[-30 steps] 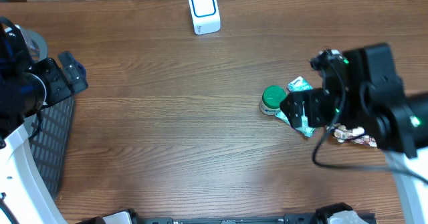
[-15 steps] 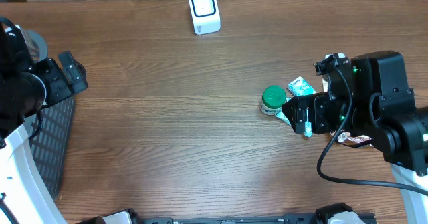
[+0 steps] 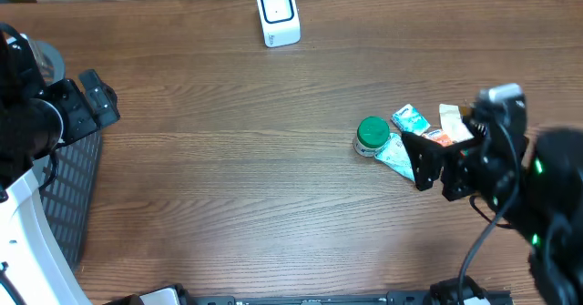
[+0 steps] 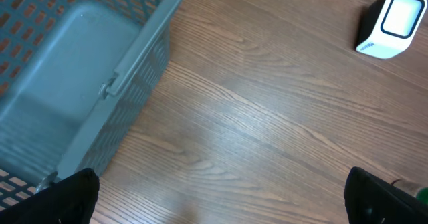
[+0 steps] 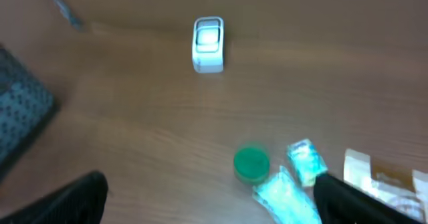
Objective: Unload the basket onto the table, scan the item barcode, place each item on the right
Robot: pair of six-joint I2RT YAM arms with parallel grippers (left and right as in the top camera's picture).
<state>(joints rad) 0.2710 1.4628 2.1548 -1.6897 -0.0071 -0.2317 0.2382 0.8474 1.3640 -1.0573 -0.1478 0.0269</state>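
The white barcode scanner (image 3: 278, 14) stands at the far edge of the table, also in the left wrist view (image 4: 391, 23) and the right wrist view (image 5: 208, 45). The items lie in a cluster at the right: a green-lidded jar (image 3: 372, 135) (image 5: 251, 164), two teal packets (image 3: 398, 157) (image 3: 411, 118) and a white-and-brown plastic bag. My right gripper (image 3: 421, 162) (image 5: 214, 207) hangs open just right of the cluster, above it and holding nothing. My left gripper (image 3: 102, 96) (image 4: 224, 200) is open over bare wood at the far left.
A grey mesh basket (image 3: 68, 196) sits at the table's left edge, close under the left arm, and fills the upper left of the left wrist view (image 4: 67, 83). Its corner shows at the left of the right wrist view (image 5: 20, 110).
My right arm has drawn back to the right, uncovering the packets and the white-and-brown plastic bag. The items and the left arm have not moved.
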